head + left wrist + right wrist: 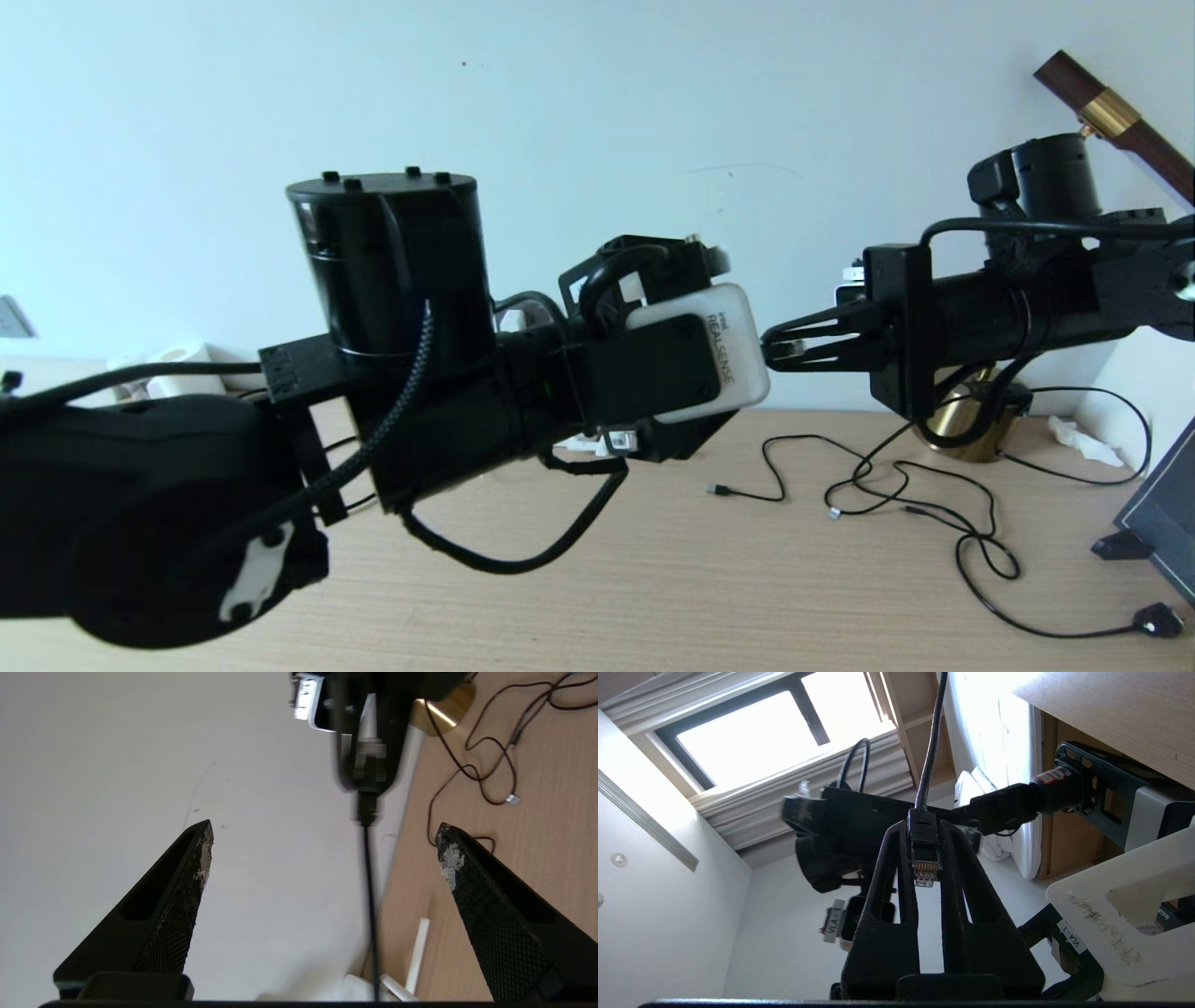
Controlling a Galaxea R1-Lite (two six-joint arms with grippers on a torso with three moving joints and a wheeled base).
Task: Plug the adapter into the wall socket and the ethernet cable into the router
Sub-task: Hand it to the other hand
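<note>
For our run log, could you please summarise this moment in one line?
right gripper: shut on ethernet cable plug, raised | left gripper: open, empty | router: on desk

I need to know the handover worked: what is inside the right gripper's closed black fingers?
The black ethernet cable's clear clip plug sits pinched in the right gripper, gold contacts showing. The plug's flanks are covered by the fingers.
</note>
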